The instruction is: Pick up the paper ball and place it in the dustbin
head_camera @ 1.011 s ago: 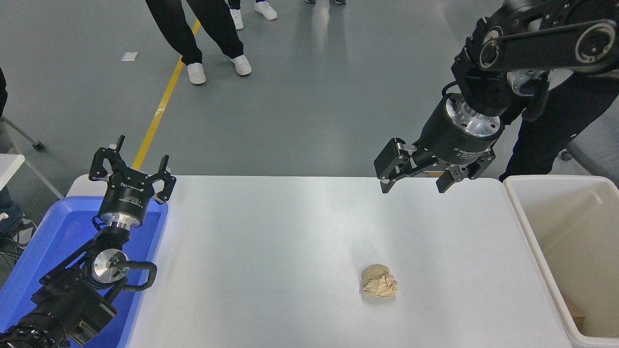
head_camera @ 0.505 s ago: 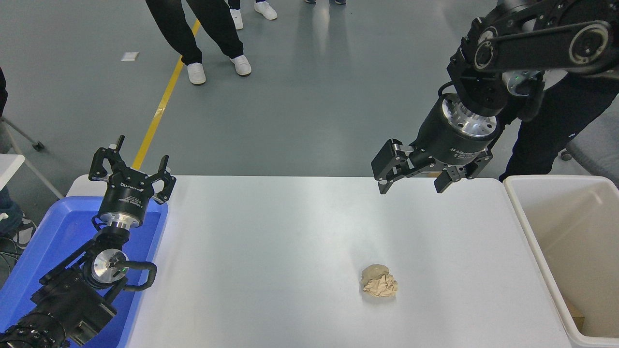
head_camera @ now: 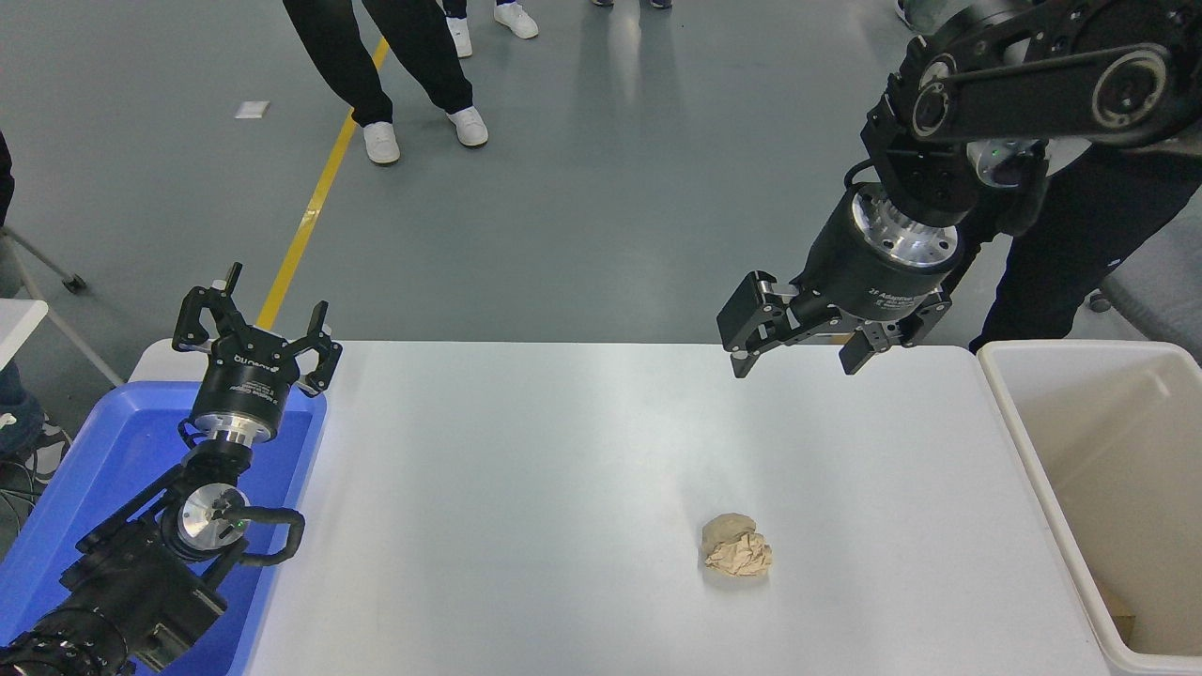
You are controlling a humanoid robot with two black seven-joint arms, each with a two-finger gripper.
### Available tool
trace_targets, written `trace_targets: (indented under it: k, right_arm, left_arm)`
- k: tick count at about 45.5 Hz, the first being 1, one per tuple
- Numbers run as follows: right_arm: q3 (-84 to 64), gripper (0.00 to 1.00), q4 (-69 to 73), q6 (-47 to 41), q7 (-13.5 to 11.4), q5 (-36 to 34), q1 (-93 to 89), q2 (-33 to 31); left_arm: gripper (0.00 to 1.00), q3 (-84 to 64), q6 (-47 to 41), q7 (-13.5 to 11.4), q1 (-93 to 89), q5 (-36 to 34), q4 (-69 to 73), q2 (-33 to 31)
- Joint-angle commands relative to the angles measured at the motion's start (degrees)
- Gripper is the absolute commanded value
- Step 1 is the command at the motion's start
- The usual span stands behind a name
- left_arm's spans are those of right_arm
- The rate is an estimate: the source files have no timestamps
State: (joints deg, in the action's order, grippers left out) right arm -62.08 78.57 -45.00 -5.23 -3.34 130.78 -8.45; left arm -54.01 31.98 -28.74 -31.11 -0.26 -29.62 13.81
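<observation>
The paper ball (head_camera: 736,545), a wrinkly tan wad, lies on the white table (head_camera: 526,488) right of centre, towards the near edge. The dustbin (head_camera: 1038,469), a cream-white bin with beige inner walls, stands at the table's right end. My right gripper (head_camera: 793,361) is open and empty, hanging above the table's far edge, well beyond the ball. My left gripper (head_camera: 258,319) is open and parked over the blue tray at the lower left.
A shallow blue tray (head_camera: 84,479) sits at the table's left end under the left arm. People's legs (head_camera: 394,66) stand on the grey floor beyond the table. A person in dark clothes (head_camera: 1080,244) stands behind the right arm.
My right gripper has hardly moved. The paper ball and the left arm have not moved.
</observation>
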Motion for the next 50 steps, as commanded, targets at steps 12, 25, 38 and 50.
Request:
trace_targets:
  k: [12,25,38,50]
  right_arm:
    - [-0.06,1.0,-0.69,0.0,0.05,-0.09,-0.18,-0.25]
    - [-1.02,1.0,-0.69,0.0,0.05,-0.7,-0.09,-0.34]
    - [-0.85,1.0,-0.69,0.0,0.13,-0.7,0.09,-0.34]
    - [-0.85,1.0,-0.17,0.0,0.13,-0.88,-1.84,0.02]
  left_arm:
    - [0.98,-0.04,0.01,0.0,0.0,0.0,0.0,-0.01]
    - [0.98,-0.04,0.01,0.0,0.0,0.0,0.0,-0.01]
    - [0.98,-0.04,0.09,0.0,0.0,0.0,0.0,-0.01]
    - [0.98,-0.04,0.1,0.0,0.0,0.0,0.0,-0.01]
